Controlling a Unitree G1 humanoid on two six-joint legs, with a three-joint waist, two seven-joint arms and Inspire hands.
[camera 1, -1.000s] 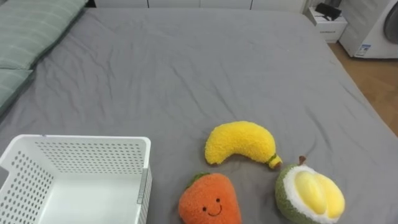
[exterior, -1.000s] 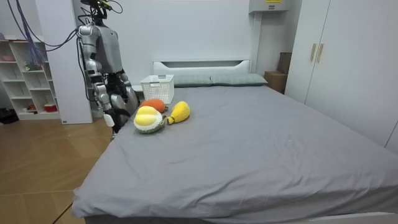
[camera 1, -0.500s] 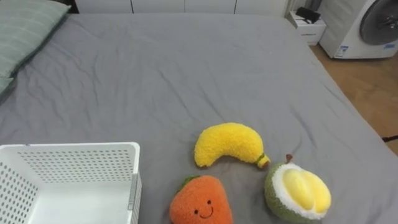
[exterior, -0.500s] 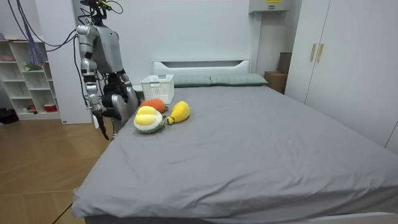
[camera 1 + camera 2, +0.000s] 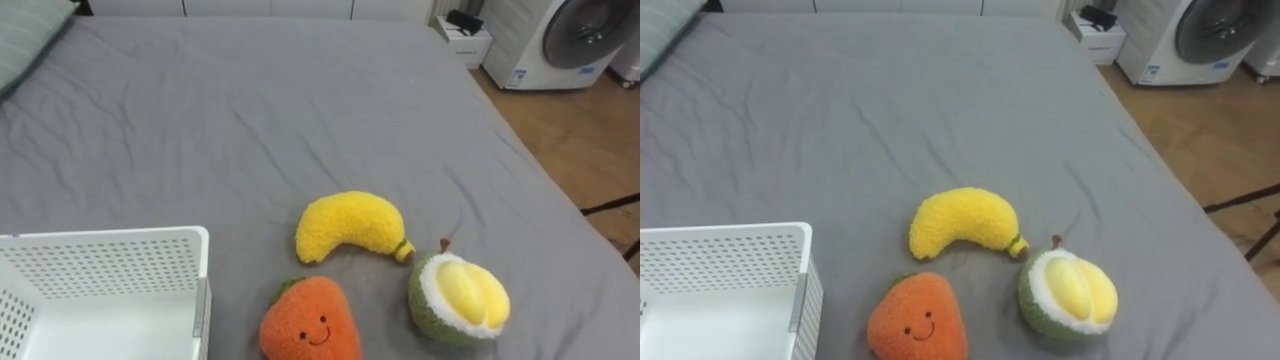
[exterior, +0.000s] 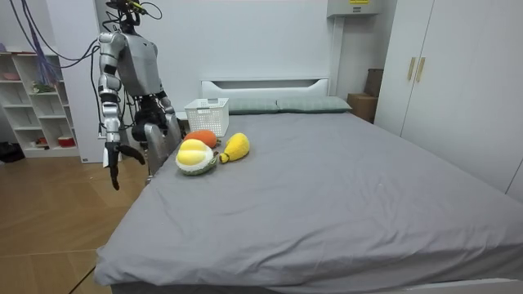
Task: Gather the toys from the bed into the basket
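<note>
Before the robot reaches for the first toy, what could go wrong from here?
1. The three toys lie close together: lifting the banana toy may drag the orange toy or the durian toy.
2. In the room view the round durian toy sits near the edge of the bed by the robot; a nudge might roll it onto the floor.
3. The white basket looks light; a toy dropped on its rim might shift it.

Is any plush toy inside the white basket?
No, the banana, orange toy and durian all lie on the bed sheet outside the basket.
</note>
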